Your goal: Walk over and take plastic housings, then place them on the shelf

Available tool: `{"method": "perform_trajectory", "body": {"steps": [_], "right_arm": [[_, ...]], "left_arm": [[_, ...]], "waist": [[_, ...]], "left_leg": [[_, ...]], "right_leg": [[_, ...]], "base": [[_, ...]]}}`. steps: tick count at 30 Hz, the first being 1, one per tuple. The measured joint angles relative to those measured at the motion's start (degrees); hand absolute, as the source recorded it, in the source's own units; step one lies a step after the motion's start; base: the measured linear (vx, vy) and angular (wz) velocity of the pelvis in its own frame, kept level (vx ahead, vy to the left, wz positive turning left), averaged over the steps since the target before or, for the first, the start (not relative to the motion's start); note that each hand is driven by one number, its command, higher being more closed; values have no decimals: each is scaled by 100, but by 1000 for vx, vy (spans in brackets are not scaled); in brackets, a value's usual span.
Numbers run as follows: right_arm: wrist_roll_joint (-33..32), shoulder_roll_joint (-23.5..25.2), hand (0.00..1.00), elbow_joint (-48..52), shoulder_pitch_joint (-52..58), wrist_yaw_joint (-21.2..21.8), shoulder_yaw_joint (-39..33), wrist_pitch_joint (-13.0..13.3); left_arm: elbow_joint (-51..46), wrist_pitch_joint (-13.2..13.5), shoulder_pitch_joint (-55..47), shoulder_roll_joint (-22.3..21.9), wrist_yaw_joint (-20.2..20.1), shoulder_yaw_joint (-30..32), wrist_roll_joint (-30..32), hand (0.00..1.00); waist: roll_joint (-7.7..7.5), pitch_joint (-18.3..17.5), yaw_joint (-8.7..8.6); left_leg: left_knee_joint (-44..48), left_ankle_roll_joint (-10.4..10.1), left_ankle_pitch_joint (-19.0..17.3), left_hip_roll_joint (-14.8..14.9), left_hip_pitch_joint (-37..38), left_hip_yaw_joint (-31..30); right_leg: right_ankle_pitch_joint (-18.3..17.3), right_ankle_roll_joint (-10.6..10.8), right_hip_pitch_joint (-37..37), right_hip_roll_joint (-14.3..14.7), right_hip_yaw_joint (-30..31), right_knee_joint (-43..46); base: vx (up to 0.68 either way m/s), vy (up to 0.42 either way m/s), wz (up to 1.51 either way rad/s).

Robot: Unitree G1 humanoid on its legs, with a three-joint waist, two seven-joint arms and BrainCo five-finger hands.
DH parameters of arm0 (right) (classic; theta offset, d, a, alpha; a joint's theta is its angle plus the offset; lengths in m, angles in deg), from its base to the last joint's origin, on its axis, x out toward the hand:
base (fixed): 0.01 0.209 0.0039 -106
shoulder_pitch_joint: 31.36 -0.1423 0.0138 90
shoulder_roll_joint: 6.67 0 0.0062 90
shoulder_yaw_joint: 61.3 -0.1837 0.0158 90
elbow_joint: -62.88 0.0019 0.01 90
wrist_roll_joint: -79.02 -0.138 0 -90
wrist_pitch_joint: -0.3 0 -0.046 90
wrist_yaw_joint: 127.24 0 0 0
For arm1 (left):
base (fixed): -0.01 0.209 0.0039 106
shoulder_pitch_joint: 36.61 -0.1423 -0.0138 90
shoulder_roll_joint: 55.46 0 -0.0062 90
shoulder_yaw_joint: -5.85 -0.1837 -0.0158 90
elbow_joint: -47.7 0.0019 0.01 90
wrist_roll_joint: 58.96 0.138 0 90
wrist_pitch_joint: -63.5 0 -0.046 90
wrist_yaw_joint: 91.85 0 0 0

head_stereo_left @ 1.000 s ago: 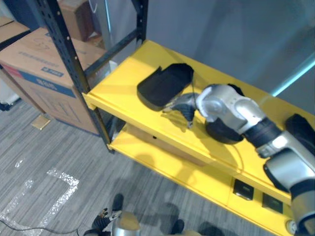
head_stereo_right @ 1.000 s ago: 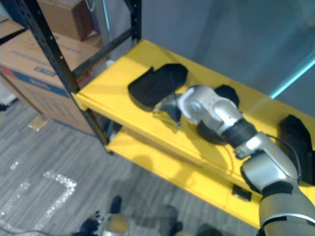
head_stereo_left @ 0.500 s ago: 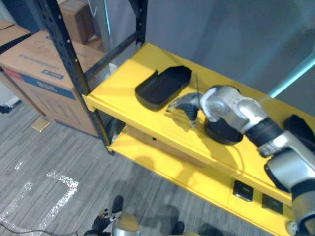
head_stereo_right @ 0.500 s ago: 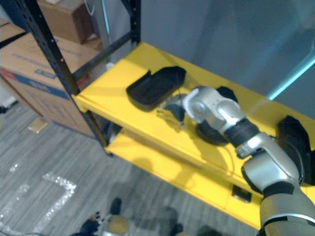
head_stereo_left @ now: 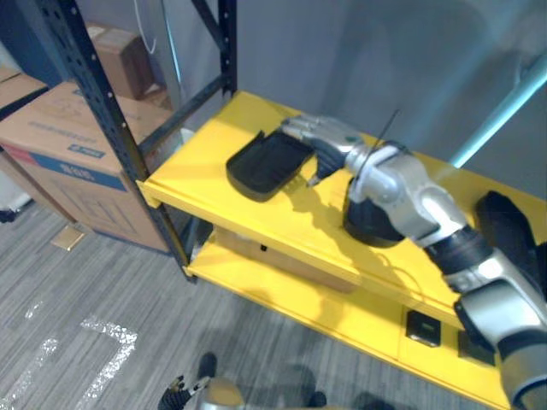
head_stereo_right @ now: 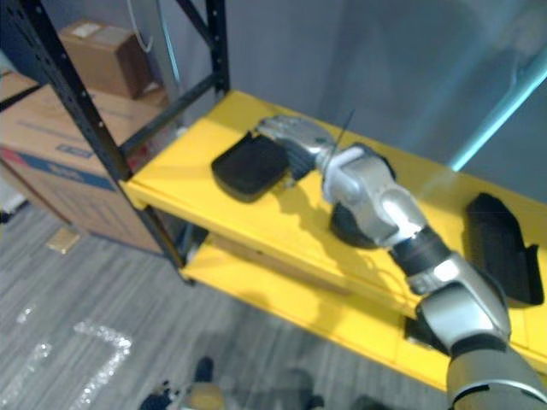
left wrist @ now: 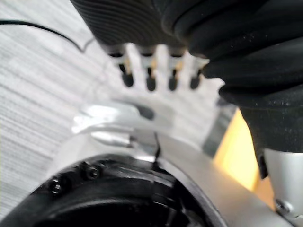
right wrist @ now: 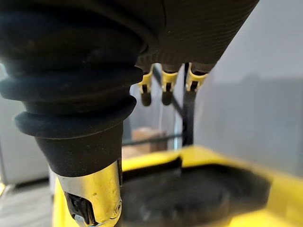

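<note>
A flat black plastic housing (head_stereo_left: 263, 162) lies on the top yellow shelf (head_stereo_left: 201, 145), near its left end. Nothing holds it. The right hand (head_stereo_left: 325, 138) hovers just over the housing's right edge. Its fingers are loose and spread, and they hold nothing. I cannot tell if a fingertip touches the housing.

Further right, under the arm, a round black housing (head_stereo_left: 369, 224) sits on the same shelf. A third black housing (head_stereo_left: 506, 232) lies at the right end. So three housings look put down.

The left hand (left wrist: 158, 75) hangs over the grey floor, fingers loose and empty.

I think this drop is done. What is left is to reach further over the housing and maybe fetch more. Cardboard boxes (head_stereo_left: 60, 128) stand left of the shelf.
</note>
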Motion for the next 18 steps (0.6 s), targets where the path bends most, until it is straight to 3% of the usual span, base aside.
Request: {"method": "perform_trajectory", "body": {"steps": [7,15,18], "right_arm": [[-9,840,0,-1488,-162,169,382,-321],[-59,987,0,-2219,-626,-288,381,-442],[-67,1002,0,-2434,-798,-443,378,-504]], "left_arm": [[21,21,11,-2,9,3,4,0],[21,17,14,-9,5,3,5,0],[15,16,37,-12,4,4,5,0]], "waist": [[-15,-10,192],[7,11,231],[57,56,319]], "left_leg": [[0,-4,23,-6,-12,-117],[1,-18,50,-13,-123,-363],[1,-17,48,-6,-138,-370]], "right_leg": [[3,3,91,6,-92,-34],[7,6,198,43,-350,-121],[5,3,193,56,-356,-133]], "base": [[-21,-4,7],[4,-11,15],[3,-4,2]]}}
